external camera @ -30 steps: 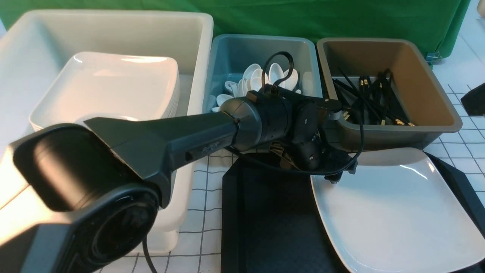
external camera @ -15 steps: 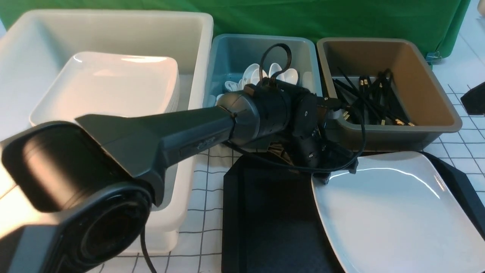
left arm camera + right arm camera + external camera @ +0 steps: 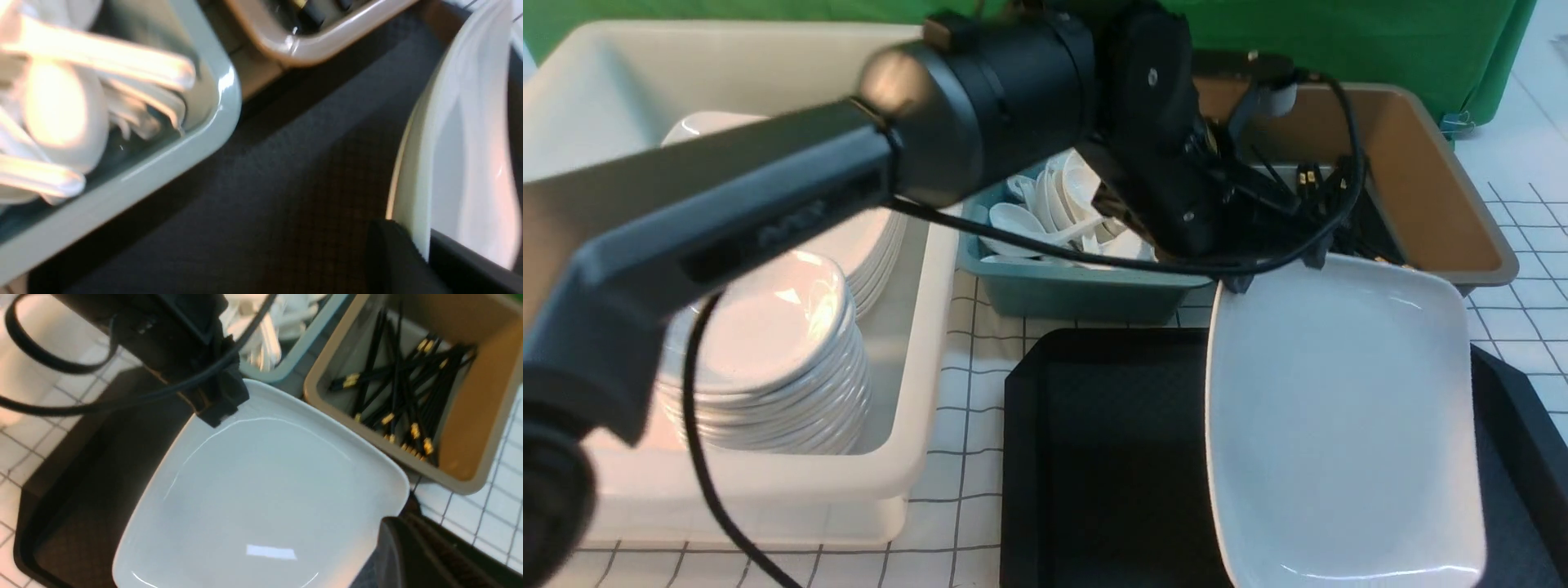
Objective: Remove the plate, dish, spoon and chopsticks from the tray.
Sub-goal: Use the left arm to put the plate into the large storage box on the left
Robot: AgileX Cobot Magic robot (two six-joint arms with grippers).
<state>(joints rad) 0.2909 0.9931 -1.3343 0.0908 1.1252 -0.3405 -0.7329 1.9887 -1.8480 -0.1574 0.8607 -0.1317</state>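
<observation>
Left gripper is clenched on the far-left corner of the plate; in the left wrist view I see the white rim pinched between the two dark fingers. That plate is tilted, its gripped far edge raised level with the fronts of the bins, its body over the right half of the tray. I cannot tell whether its near edge still touches the tray. Right gripper is closed and hangs near the plate's right side, apart from it as far as I can judge. Beyond the tray's far rim stands the teal bin, heaped with white spoons. To its right is the brown bin, holding a tangle of black chopsticks with gold bands. On the left sits the white bin, with a stack of small dishes at its near end and a stack of larger plates behind. Everything rests on a grid-lined table, with green cloth at the far side.
</observation>
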